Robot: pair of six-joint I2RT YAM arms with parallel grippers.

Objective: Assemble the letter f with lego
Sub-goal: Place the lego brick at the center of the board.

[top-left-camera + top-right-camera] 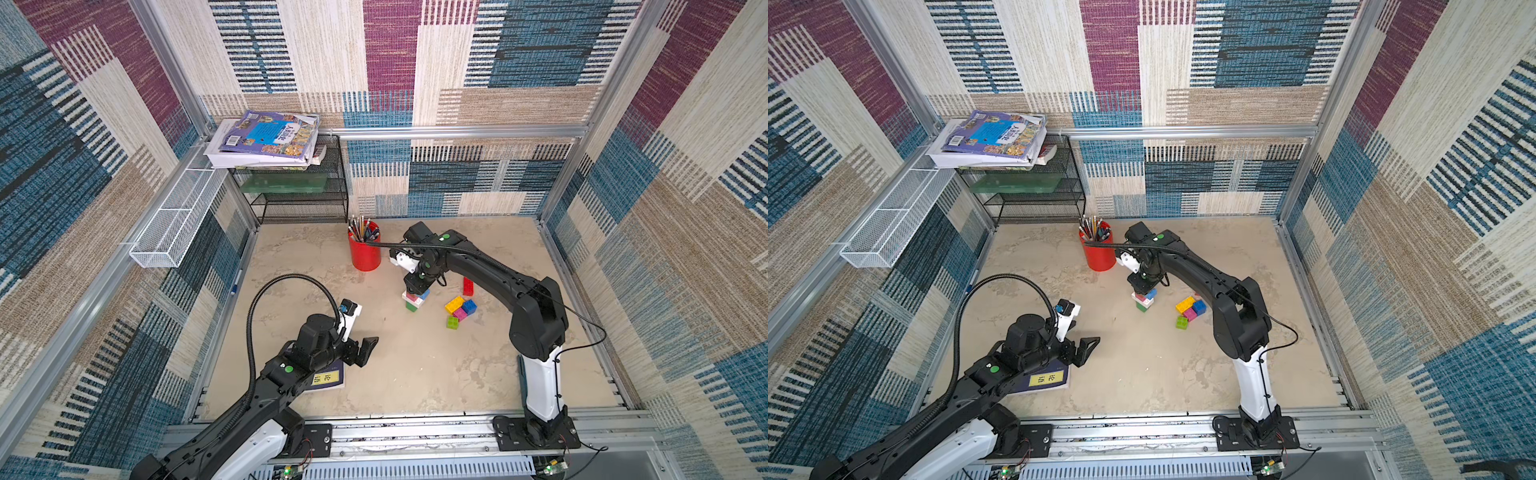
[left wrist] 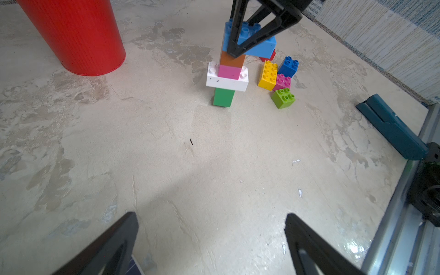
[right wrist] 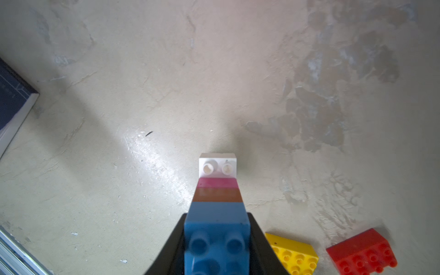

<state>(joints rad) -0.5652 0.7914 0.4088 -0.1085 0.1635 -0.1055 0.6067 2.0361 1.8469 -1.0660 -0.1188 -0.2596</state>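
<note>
A lego tower [image 1: 415,300] hangs just above mid-table: a green brick [image 2: 223,96] at the bottom, then a white oblong [image 2: 226,82], pink [image 2: 229,71], brown [image 2: 232,60] and a light blue oblong [image 2: 259,46] on top. My right gripper [image 3: 217,228] reaches down from above and is shut on that blue brick, a finger on each long side. Loose yellow [image 2: 267,75], blue [image 2: 288,66], pink [image 2: 282,82], lime [image 2: 283,98] and red [image 3: 362,252] bricks lie just right of the tower. My left gripper [image 1: 365,347] hovers open and empty at the front left, pointing at the tower.
A red pencil cup [image 1: 364,249] stands behind and left of the tower. A dark blue book [image 1: 328,378] lies under the left arm. A black mesh shelf [image 1: 299,187] with books fills the back left corner. A teal object [image 2: 392,128] lies near the right arm's base.
</note>
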